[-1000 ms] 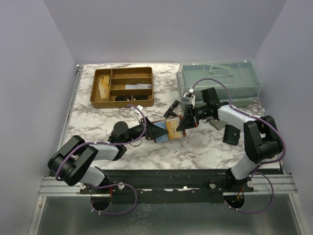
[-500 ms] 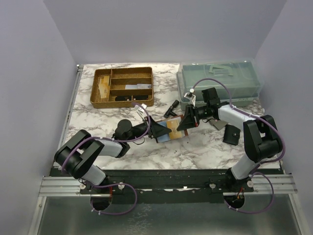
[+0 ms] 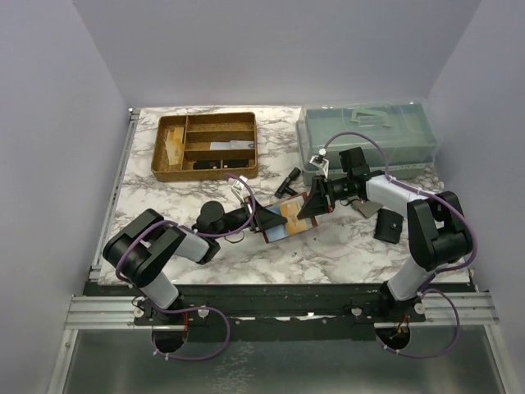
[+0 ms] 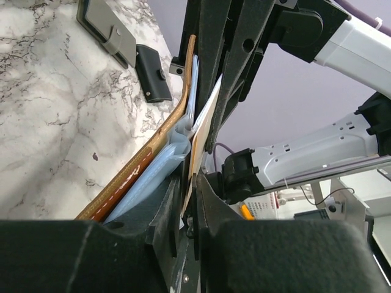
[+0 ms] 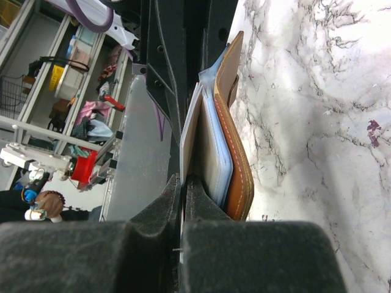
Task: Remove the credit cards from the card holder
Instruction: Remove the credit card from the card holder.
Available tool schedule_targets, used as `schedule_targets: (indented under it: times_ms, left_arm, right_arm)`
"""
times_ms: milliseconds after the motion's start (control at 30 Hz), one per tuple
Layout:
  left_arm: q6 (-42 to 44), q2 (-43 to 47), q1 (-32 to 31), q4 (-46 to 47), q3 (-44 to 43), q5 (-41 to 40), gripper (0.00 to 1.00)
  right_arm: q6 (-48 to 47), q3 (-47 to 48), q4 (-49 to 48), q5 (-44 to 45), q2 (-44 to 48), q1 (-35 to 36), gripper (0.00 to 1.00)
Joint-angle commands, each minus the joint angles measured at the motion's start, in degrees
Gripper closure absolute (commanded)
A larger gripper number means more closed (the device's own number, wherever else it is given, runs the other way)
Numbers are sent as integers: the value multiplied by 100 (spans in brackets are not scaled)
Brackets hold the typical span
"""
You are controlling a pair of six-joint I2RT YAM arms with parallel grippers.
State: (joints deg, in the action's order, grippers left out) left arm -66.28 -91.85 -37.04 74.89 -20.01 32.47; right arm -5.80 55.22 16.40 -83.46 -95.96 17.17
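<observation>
Left gripper (image 3: 261,220): jaws nearly together, pinching the edge of a tan credit card (image 4: 204,119) at the left end of the card holder (image 3: 289,222). Right gripper (image 3: 310,203): clamped tight on the holder's right end. Card holder: reddish-brown leather, open, spanning both grippers over the middle of the marble table (image 3: 328,254); a light blue layer (image 4: 156,177) sits beside the tan card, card or pocket I cannot tell. Also present: divided tray (image 3: 157,152) rear left, clear box (image 3: 369,131) rear right, black pouch (image 3: 387,226) by the right arm.
</observation>
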Motion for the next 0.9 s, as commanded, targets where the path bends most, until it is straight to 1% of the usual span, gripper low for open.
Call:
schedule_targets:
  times_ms: [0, 67, 100, 167, 200, 300, 333, 367, 400, 433, 500, 533, 567, 633, 700, 767, 867]
  left_arm:
    - [-52, -111, -117, 526, -216, -215, 81]
    - [-52, -108, -117, 526, -193, -353, 71]
    - [-45, -105, -117, 526, -172, -415, 69]
    - [-42, -93, -120, 526, -157, -526, 69]
    - [-50, -99, -117, 526, -156, -569, 70]
    - [-82, -136, -118, 526, -177, -649, 80]
    - [-86, -157, -119, 534, -186, -653, 85]
    - [-87, -172, -115, 542, -185, -654, 93]
    - [-87, -191, -114, 567, -187, -643, 98]
    - [-87, -209, -118, 596, -181, -625, 100]
    - [-64, -224, -117, 673, -141, -566, 100]
    - [-28, -207, -116, 702, -99, -548, 100]
    - [39, -162, -104, 732, -36, -534, 100]
    - [131, -86, -58, 777, 107, -499, 100]
    - [211, -5, -5, 794, 242, -456, 100]
    - [273, 74, 41, 790, 361, -382, 100]
    - [313, 194, 96, 771, 462, -277, 100]
  right_arm:
    - [-25, 73, -34, -125, -37, 129, 98]
    - [-31, 67, -41, -112, -28, 129, 98]
    - [-34, 60, -41, -97, -15, 131, 98]
    - [-35, 59, -34, -76, -19, 137, 98]
    - [-35, 67, -37, -66, -15, 138, 98]
    - [-35, 59, -37, -40, -2, 138, 98]
    - [-35, 55, -40, -34, 10, 138, 98]
    - [-35, 56, -35, -35, 12, 138, 98]
    - [-35, 59, -33, -38, 20, 138, 98]
    - [-42, 59, -38, -43, 31, 138, 98]
    - [-82, 63, 0, -41, 52, 138, 94]
    - [-156, 120, 85, -28, 66, 138, 90]
    - [-367, 226, 350, -7, 90, 133, 82]
    - [-703, 358, 681, -25, 151, 94, 69]
    - [-818, 384, 768, -73, 261, -9, 59]
    - [-942, 388, 861, -116, 389, -154, 52]
    - [-990, 375, 883, -155, 546, -366, 51]
